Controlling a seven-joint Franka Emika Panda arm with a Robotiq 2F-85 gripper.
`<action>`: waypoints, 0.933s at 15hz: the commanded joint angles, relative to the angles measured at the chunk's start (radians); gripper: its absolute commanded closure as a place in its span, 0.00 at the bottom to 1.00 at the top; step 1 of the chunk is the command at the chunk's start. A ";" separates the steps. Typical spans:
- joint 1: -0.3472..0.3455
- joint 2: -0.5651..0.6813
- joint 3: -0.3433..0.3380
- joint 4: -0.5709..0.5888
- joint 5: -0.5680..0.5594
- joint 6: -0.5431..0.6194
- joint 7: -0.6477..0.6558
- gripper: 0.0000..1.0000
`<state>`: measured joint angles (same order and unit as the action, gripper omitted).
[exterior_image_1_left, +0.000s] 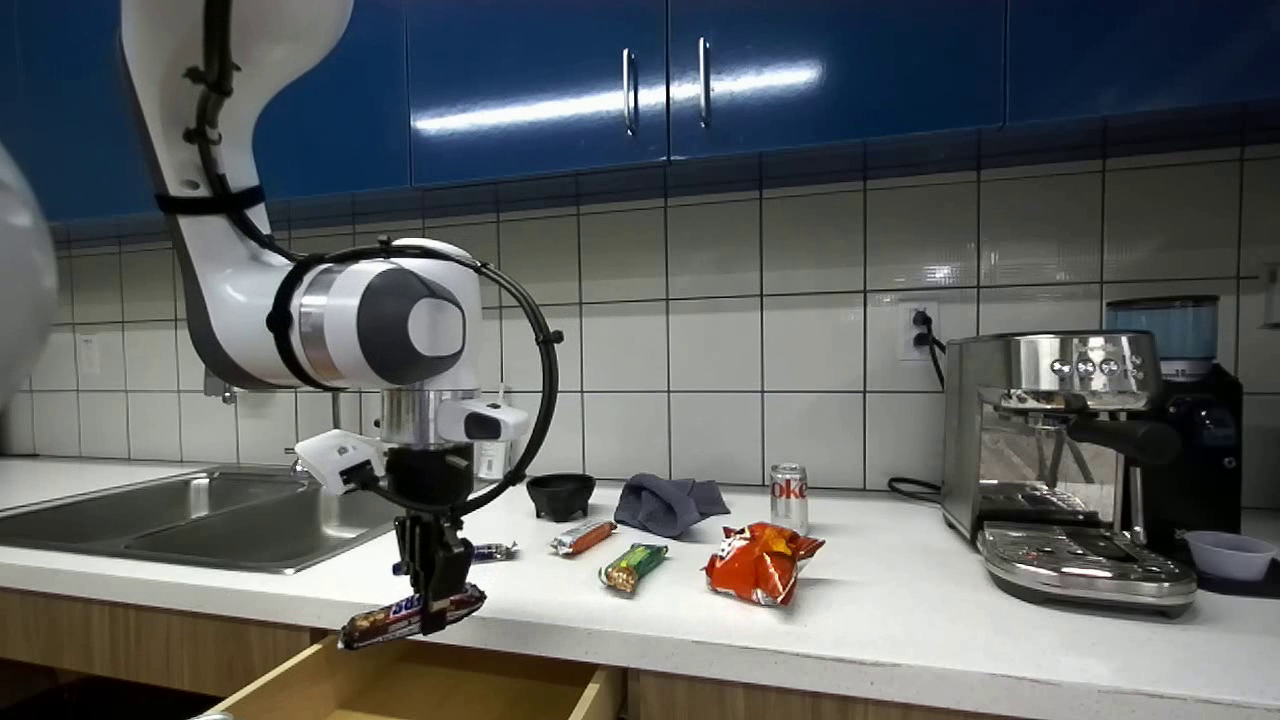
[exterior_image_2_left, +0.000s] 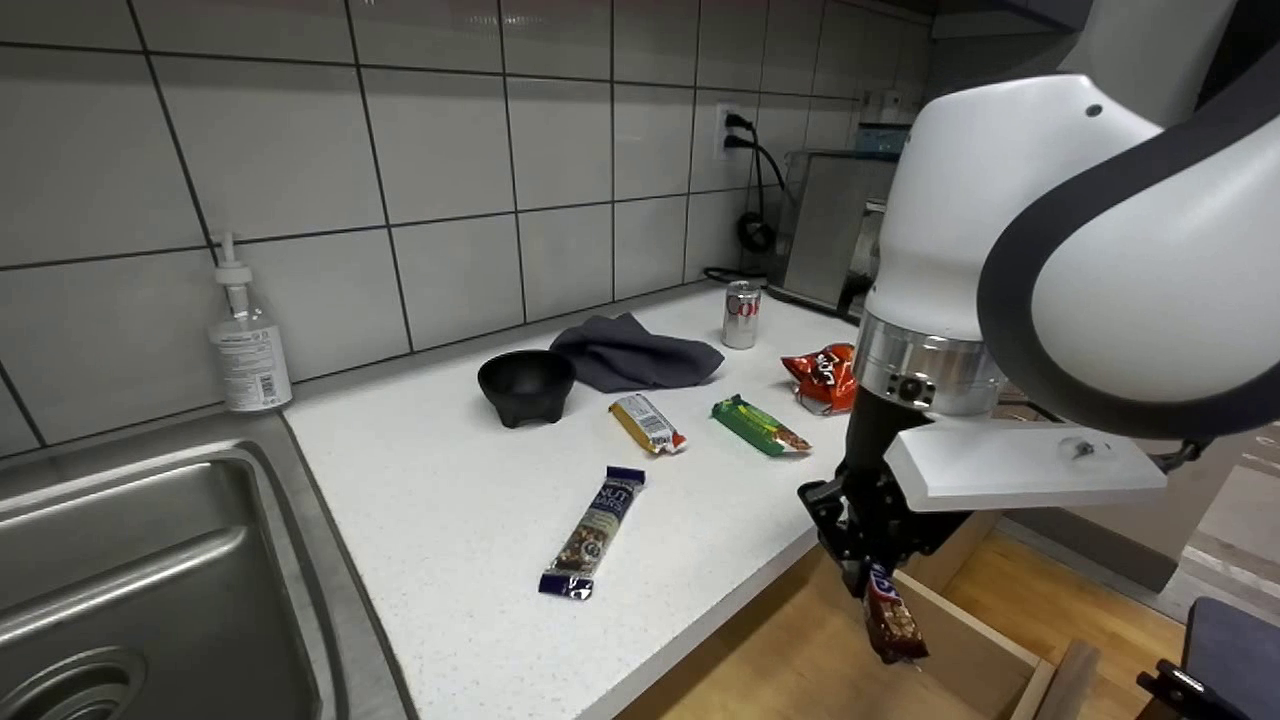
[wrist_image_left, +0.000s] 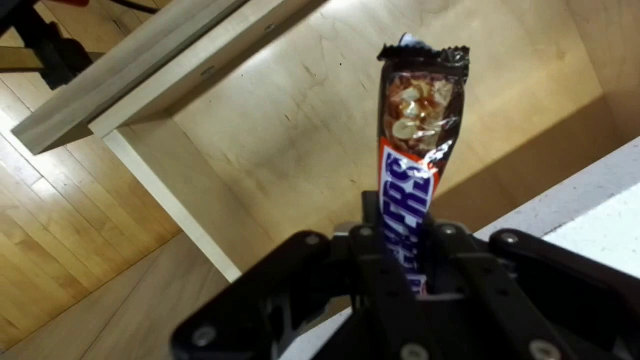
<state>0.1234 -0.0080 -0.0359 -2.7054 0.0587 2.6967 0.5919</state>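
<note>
One wrapped candy bar (wrist_image_left: 409, 167) is clamped between the narrowly parted jaws, above the open wooden drawer (wrist_image_left: 295, 130).

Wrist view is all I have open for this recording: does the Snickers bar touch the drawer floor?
Observer: No; in an exterior view the Snickers bar hangs clear above the floor of the open drawer.
Operator: Are any other bars about?
Observer: Three lie on the counter: a nut bar, a green-wrapped bar and an orange-wrapped bar.
Operator: Any drink out there?
Observer: Yes, a silver soda can stands upright near the dark cloth.
</note>
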 joint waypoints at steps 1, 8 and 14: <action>-0.028 -0.031 0.035 -0.056 0.015 0.037 0.055 0.96; -0.023 0.012 0.045 -0.080 -0.017 0.094 0.189 0.96; -0.008 0.070 0.038 -0.068 -0.098 0.162 0.342 0.96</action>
<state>0.1231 0.0384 -0.0092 -2.7714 0.0228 2.8150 0.8329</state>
